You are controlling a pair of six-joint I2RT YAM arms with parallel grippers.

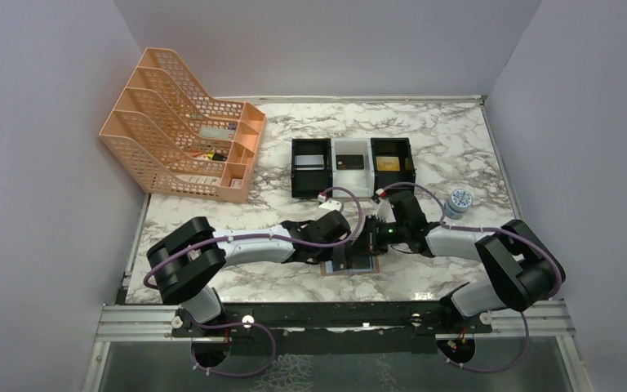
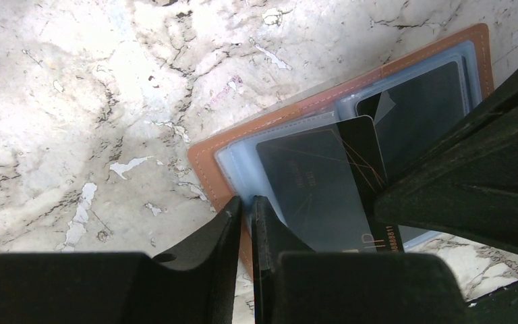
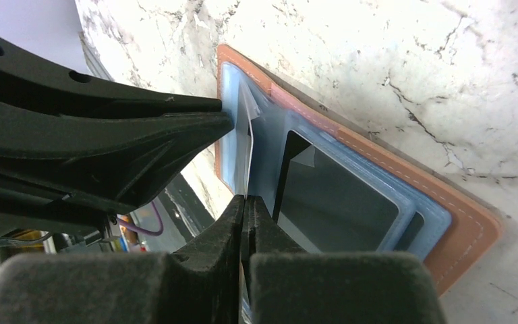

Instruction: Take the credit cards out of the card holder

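The tan card holder (image 1: 329,273) lies open near the table's front edge, its pale blue lining up; it also shows in the left wrist view (image 2: 206,158) and the right wrist view (image 3: 472,229). My left gripper (image 2: 247,206) is shut on the holder's lined edge. A dark grey card (image 2: 363,158) sticks out of its pocket at a tilt and runs under my right gripper's fingers (image 2: 458,169). My right gripper (image 3: 245,202) is shut, seemingly on that card. Another dark card (image 2: 418,101) sits in the far pocket. Both grippers meet over the holder (image 1: 357,255).
Three box trays (image 1: 294,171) stand behind the holder, with a silver-grey card (image 1: 312,161), a dark card (image 1: 349,161) and a gold card (image 1: 386,163) in them. An orange mesh file rack (image 1: 184,147) stands at the back left. A small blue-white tub (image 1: 459,200) sits at the right.
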